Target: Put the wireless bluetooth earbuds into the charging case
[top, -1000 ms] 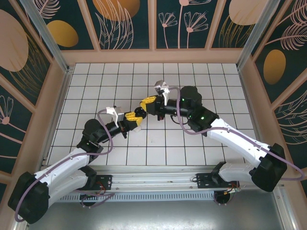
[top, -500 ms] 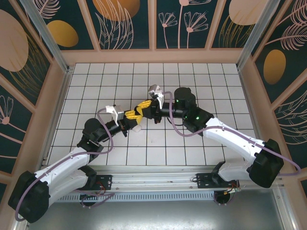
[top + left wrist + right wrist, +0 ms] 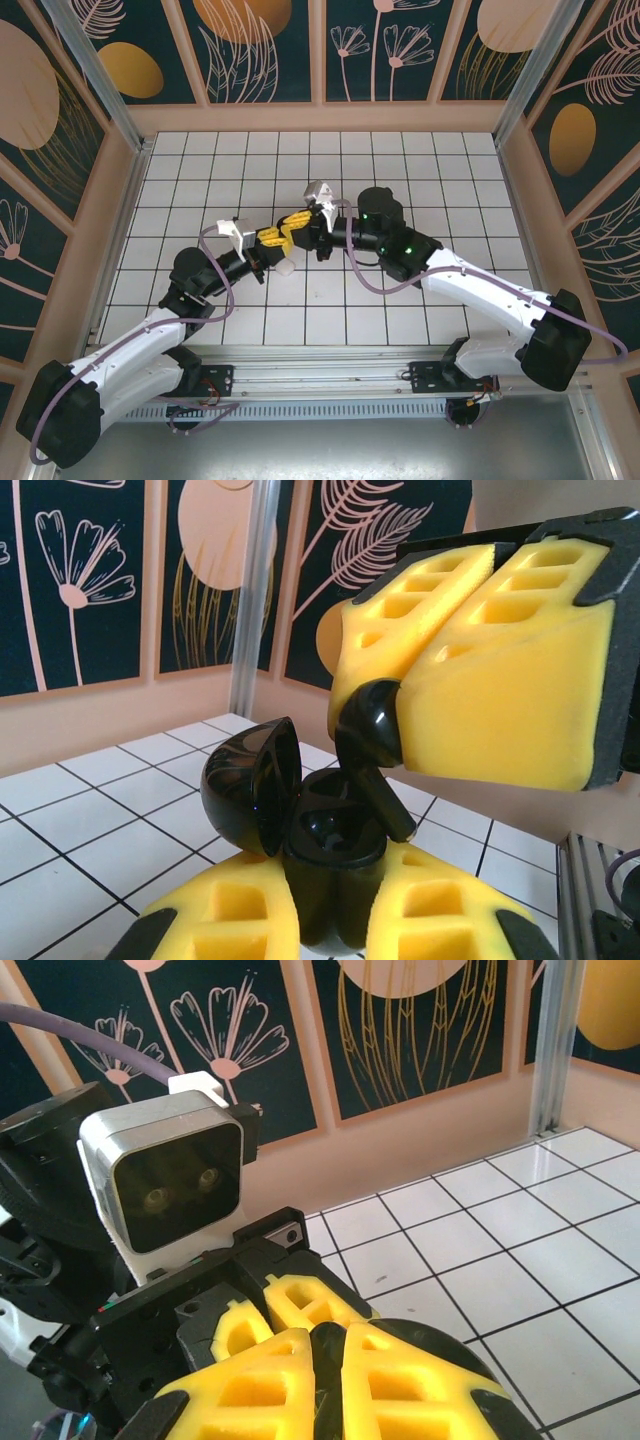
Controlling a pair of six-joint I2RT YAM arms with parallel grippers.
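Mid-table is jammed: left gripper (image 3: 280, 240) and right gripper (image 3: 300, 220) meet nose to nose, and their arms fence off the near side in a V. Between the pads sits the case (image 3: 335, 880), its lid (image 3: 250, 785) upright on one side and the earbud (image 3: 370, 735) at its mouth, so no slack there. Bare tile floor (image 3: 200, 170) gives passage on the far rows and both flanks. Walls (image 3: 320, 118) and corner posts (image 3: 85, 70) bound it.

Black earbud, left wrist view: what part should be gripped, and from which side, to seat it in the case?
Grip the earbud by its rounded head, from above and the view's right, as the right claw does. Its stem slants down to the view's right, its tip outside the case, and must stay free; the lid stands open on the view's left.
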